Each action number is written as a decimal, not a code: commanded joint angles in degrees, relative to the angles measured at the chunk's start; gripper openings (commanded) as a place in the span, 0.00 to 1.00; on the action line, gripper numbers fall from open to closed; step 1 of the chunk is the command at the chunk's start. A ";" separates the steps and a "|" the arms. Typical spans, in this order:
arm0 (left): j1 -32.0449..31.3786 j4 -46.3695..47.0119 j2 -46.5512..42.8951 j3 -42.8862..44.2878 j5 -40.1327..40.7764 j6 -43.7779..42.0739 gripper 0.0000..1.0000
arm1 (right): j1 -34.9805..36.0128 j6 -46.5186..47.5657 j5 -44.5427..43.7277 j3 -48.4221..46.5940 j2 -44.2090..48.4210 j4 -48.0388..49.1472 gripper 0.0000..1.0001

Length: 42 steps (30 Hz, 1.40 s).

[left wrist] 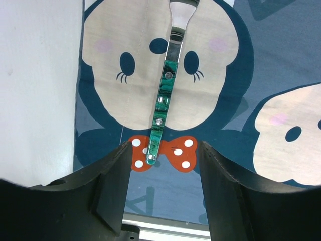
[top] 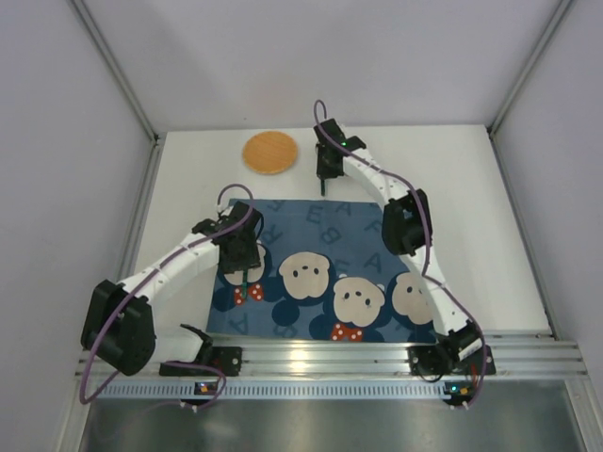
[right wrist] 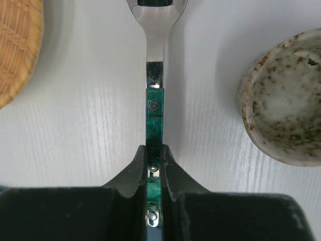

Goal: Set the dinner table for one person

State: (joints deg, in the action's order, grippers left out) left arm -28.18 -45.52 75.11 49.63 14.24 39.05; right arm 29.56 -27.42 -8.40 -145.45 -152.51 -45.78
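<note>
Cutlery step: right gripper (right wrist: 154, 149) clamped on green-handled utensil (right wrist: 153, 116) near the far edge of the dinner table (top: 490, 235); left gripper (left wrist: 163, 146) spread, empty, over placemat utensil (left wrist: 165, 90). Next, probably: lift straight up, clear of the cup (right wrist: 283, 100).

bench (top: 471, 207): white, pale walls around it, aluminium rail (top: 330, 353) along the near edge
placemat (top: 325, 231): dark blue, bear faces and letters, flat on the near middle of the bench, up to the rail
coaster (top: 269, 152): round, tan, far side, off the placemat
left tool (top: 243, 273): pointing down over the placemat's left part
green handle (top: 245, 282): slim, just under the left tool, by a red dotted bow; utensil type unclear
right tool (top: 323, 185): arm stretched far, tip over bare bench just past the placemat's far edge, near the coaster's right
</note>
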 commanded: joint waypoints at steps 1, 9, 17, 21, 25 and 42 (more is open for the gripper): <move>-0.03 -1.68 -1.81 3.63 2.02 -1.34 0.61 | -0.38 1.58 1.90 0.77 12.39 4.91 0.00; -0.03 3.14 0.47 8.29 0.18 -5.29 0.64 | -0.73 4.48 -2.66 29.30 42.84 6.32 0.00; 0.15 9.83 1.79 9.87 -4.48 -7.84 0.84 | -1.52 -1.83 -4.87 77.64 73.73 8.16 0.00; 0.15 9.83 2.06 10.58 -6.15 -8.20 0.91 | -1.52 -10.35 -1.98 94.62 86.90 9.91 0.00; 0.15 8.78 1.01 10.14 -7.12 -8.81 0.93 | -1.52 -15.03 0.40 107.80 91.86 12.81 0.00; 0.15 5.26 -6.90 4.87 -6.24 -6.97 0.88 | -1.00 -13.19 3.74 114.85 90.63 16.43 0.00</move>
State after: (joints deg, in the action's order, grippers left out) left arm -28.18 -39.51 70.19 55.68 7.33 31.18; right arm 28.36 -40.71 -5.87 -31.68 -62.06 -31.46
